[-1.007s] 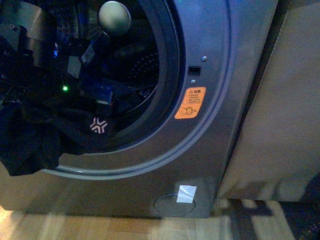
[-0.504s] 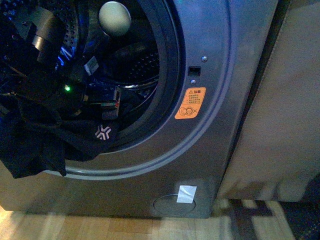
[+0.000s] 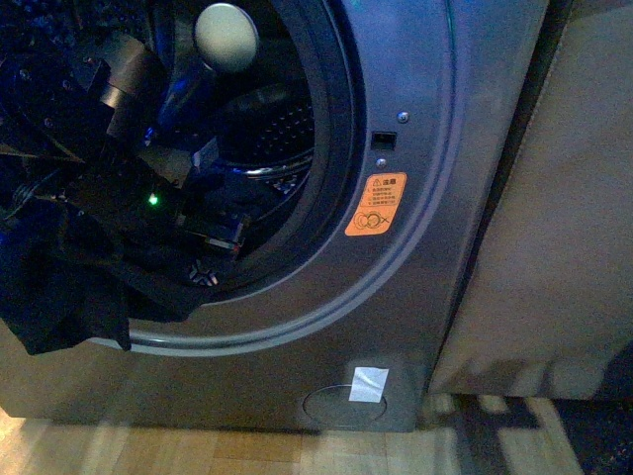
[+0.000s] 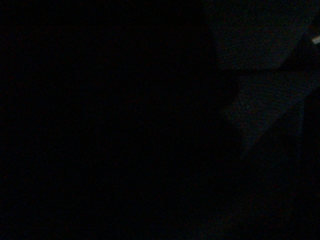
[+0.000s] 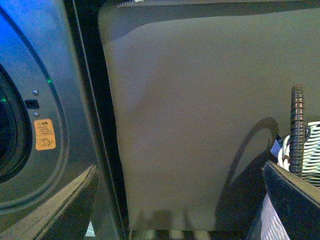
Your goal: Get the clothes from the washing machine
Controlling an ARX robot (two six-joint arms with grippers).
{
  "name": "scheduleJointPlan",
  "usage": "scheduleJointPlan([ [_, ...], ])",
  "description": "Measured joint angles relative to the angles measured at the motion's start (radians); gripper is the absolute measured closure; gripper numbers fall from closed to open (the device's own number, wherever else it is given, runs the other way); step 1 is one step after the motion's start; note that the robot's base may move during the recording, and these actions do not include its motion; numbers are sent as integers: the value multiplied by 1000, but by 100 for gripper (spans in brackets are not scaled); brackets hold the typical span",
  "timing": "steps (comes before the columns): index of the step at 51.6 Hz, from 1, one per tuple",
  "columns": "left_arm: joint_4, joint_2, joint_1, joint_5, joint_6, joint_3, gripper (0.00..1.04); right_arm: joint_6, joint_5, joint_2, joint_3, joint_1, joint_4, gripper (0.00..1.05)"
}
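Note:
The grey washing machine (image 3: 415, 119) fills the front view, its round door mouth open at the left. My left gripper (image 3: 216, 240) reaches into the mouth, a green light on its arm, and is open. The dark garment hangs over the lower rim at the far left; its white logo (image 3: 203, 272) shows partly under the gripper. The left wrist view is dark. In the right wrist view my right gripper (image 5: 180, 210) is open and empty, away from the drum, with the washing machine (image 5: 60, 100) at one side.
A beige panel (image 3: 554, 198) stands right of the machine, and fills the right wrist view (image 5: 200, 110). A wicker basket (image 5: 307, 150) with a dark handle sits by one right finger. Wooden floor (image 3: 247, 450) lies below. An orange sticker (image 3: 376, 203) and white label (image 3: 369, 383) mark the machine's front.
My left arm has shifted right and down in the drum mouth. The garment's logo has slid lower and is now partly covered. The right side is unchanged.

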Motion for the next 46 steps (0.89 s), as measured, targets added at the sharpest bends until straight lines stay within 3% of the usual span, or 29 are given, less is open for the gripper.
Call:
scheduleJointPlan([
  [17, 56, -9, 47, -5, 14, -24, 48, 0, 0, 0, 0, 0, 0, 7],
  [34, 175, -144, 124, 164, -76, -186, 93, 0, 0, 0, 0, 0, 0, 7],
  [46, 273, -486, 142, 317, -50, -454, 96, 0, 0, 0, 0, 0, 0, 7],
])
